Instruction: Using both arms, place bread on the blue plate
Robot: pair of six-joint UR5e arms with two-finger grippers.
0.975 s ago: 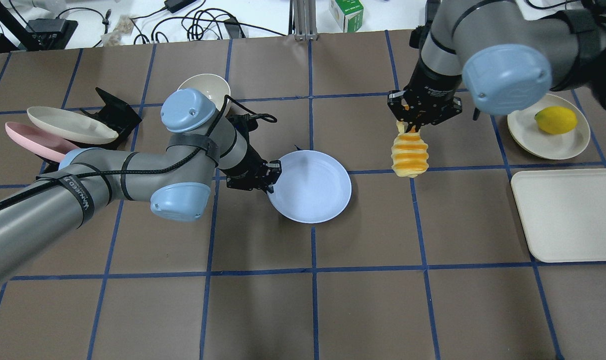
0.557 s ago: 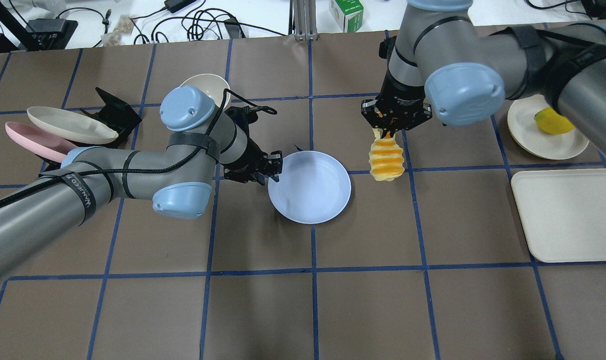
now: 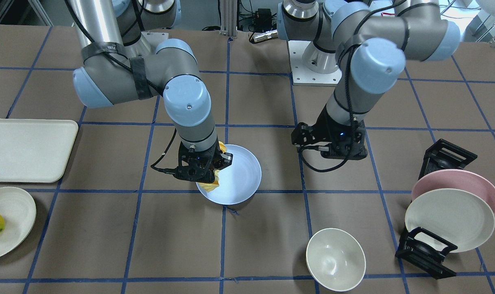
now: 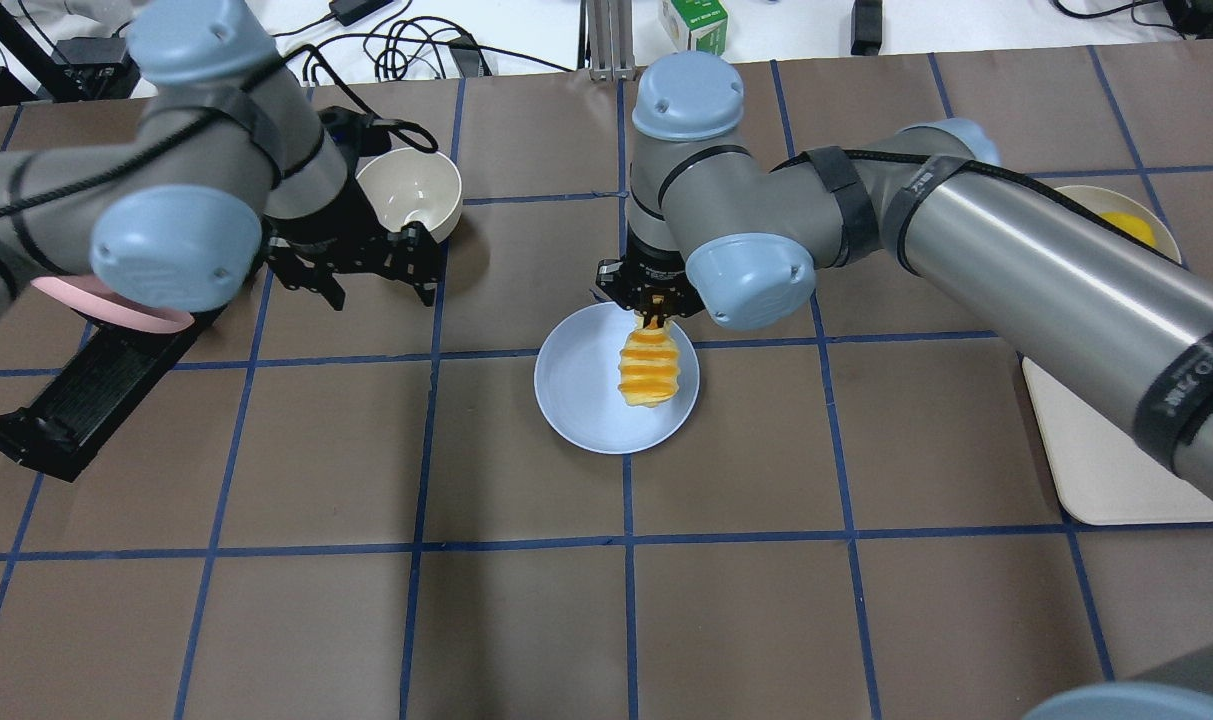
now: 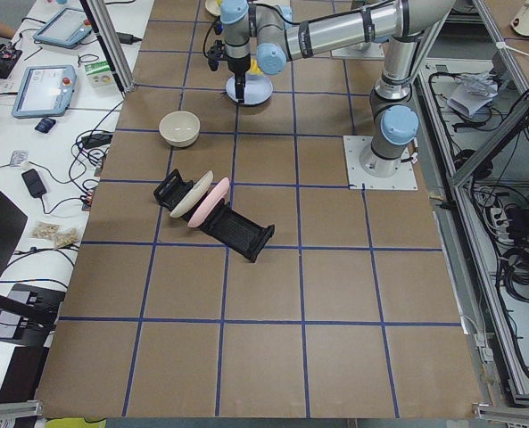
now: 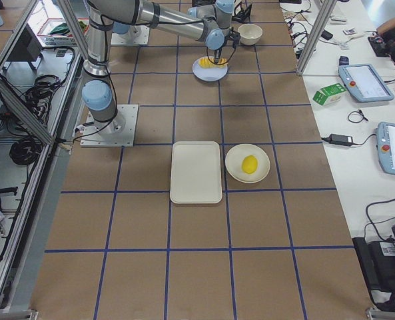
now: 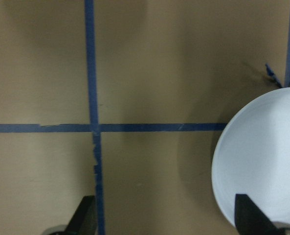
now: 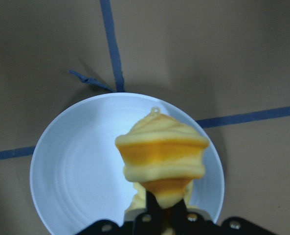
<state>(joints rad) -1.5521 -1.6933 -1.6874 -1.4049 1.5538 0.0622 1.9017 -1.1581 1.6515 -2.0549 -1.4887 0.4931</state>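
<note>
The right end effector (image 4: 653, 316) and the hanging bread (image 4: 649, 372) filled the blue plate's (image 4: 578, 395) right half; its left half lay open. Bare desk (image 4: 486, 400) separated it from the left end effector (image 4: 376, 280), which stood beside the bowl (image 4: 409, 190).

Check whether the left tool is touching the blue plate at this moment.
Apart. The overhead view shows the left tool well off to one side of the blue plate, with bare table plainly between them.
</note>
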